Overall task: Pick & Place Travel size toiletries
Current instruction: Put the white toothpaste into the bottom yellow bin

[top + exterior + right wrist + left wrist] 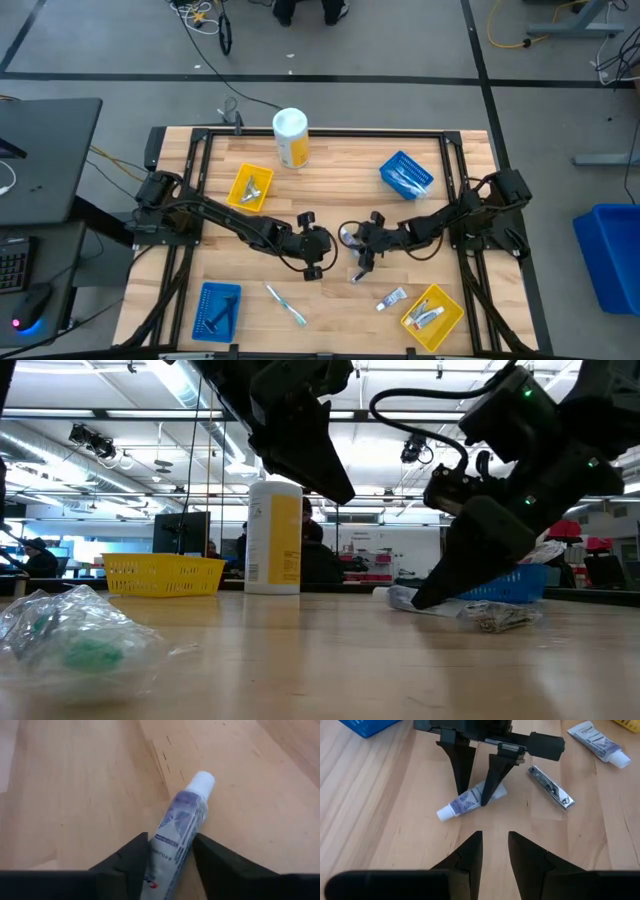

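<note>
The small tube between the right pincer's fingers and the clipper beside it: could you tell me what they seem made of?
The tube: likely soft plastic or laminate, printed glossy body, white cap. The nail clipper: apparently polished metal, mirror-like silver sheen. The right pincer straddles the tube.

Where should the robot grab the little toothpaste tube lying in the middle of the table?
Across its flat body, from above. The toothpaste tube lies flat on the table, white cap free at one end, and the right gripper already straddles its middle.

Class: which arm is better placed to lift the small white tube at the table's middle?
Right. The right gripper already straddles the small white tube with a white cap, fingers open either side; the left gripper hovers apart from it, empty.
</note>
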